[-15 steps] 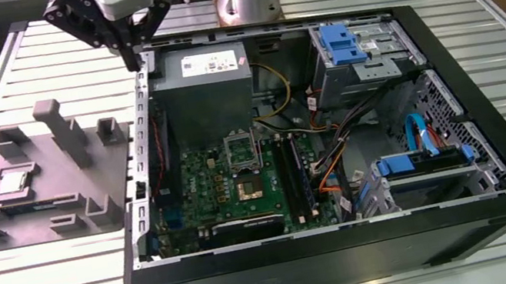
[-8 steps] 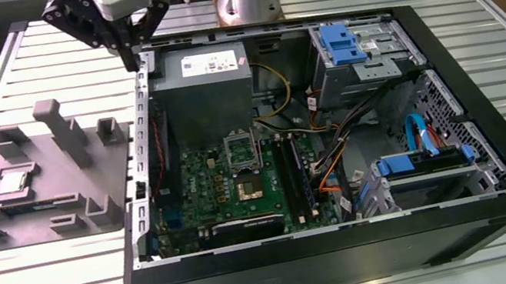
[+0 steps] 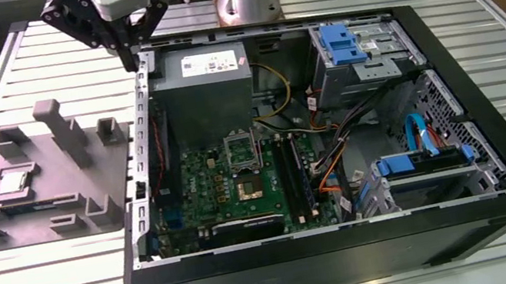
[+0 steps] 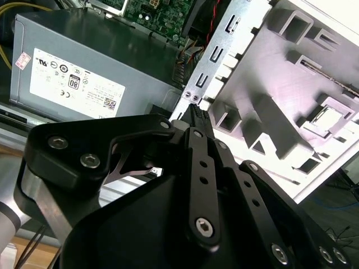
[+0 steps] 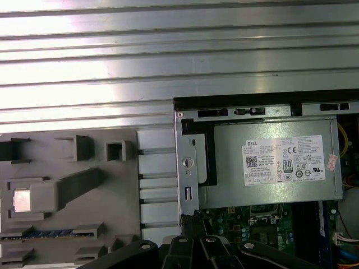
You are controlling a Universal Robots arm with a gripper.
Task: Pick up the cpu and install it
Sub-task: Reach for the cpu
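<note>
Exterior view: the gripper [image 3: 129,62], its fingers pressed together on nothing, hangs above the computer case [image 3: 354,241] at the corner by the power supply [image 3: 206,92]. The cpu [image 3: 12,181] lies flat in the grey fixture [image 3: 107,171] beside the case. A sound pick calls for a level, centred grip on its thin edges. How deep the cpu sits and the detail of the socket [image 3: 249,189] are hard to make out.

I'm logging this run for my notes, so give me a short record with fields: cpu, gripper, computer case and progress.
cpu: lying in a recess of the grey fixture, untouched
gripper: fingers shut, empty, above the computer case edge beside the power supply
computer case: open, on the exterior view's right of the fixture
progress: cpu not yet picked up
</note>
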